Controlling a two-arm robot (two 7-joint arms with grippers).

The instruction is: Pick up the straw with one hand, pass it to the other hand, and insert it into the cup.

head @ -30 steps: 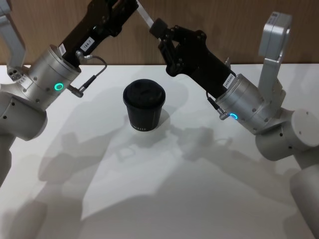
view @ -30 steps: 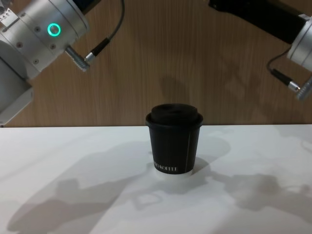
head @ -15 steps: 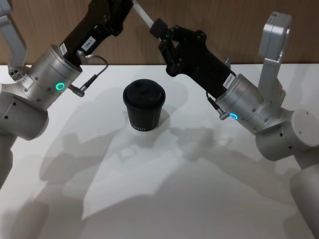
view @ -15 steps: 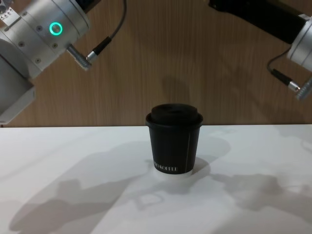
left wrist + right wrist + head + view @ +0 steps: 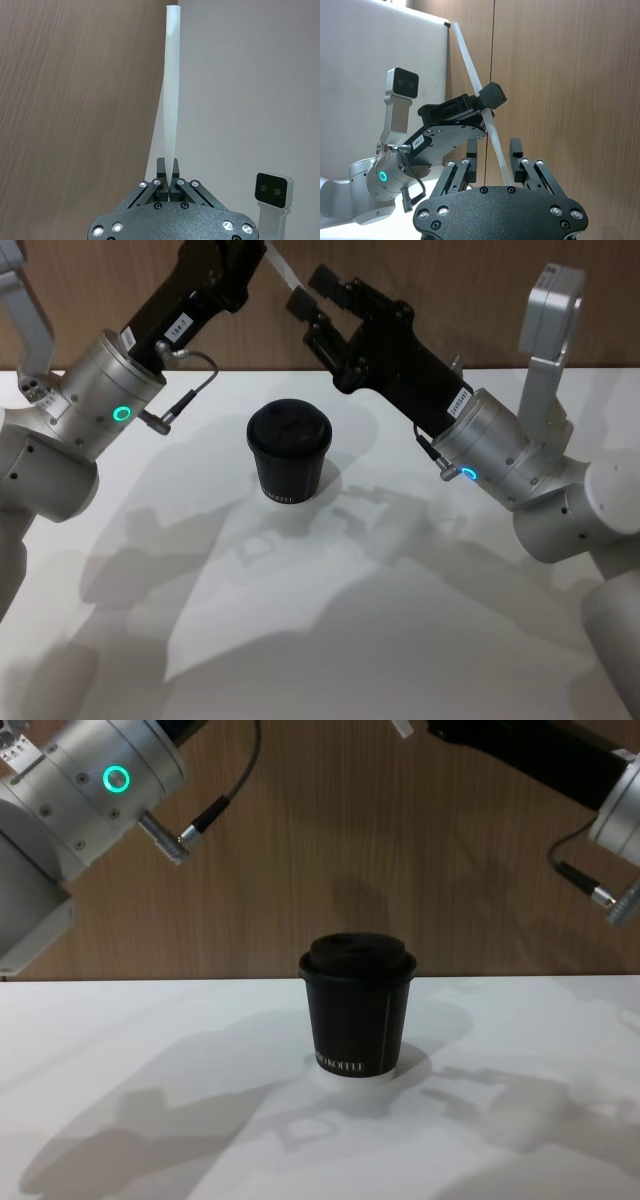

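The straw [image 5: 283,272] is up in the air at the upper middle of the head view, slanting down to the right from the left gripper [image 5: 256,250]. The left wrist view shows that gripper's [image 5: 167,169] fingers closed on one end of the straw [image 5: 171,90], with the rest standing straight out from them.

The right gripper [image 5: 312,292] is just beside it, fingers spread apart. In its own wrist view the straw [image 5: 487,120] runs through the gap between the two fingers [image 5: 516,148], and I can see no pinch on it.

So pickup and handover look as good as done, since only the left gripper has a hold. What remains is for the right gripper to draw clear, and for the left to turn the straw downward and push it into the cup [image 5: 289,452].

The cup stands upright at the centre of the head view, well below both grippers, with its domed lid [image 5: 357,952] on. I cannot make out an opening in the lid.

The white tabletop [image 5: 400,620] carries just the cup and the arms' soft shadows. A wood-panelled wall [image 5: 470,300] closes the room behind.
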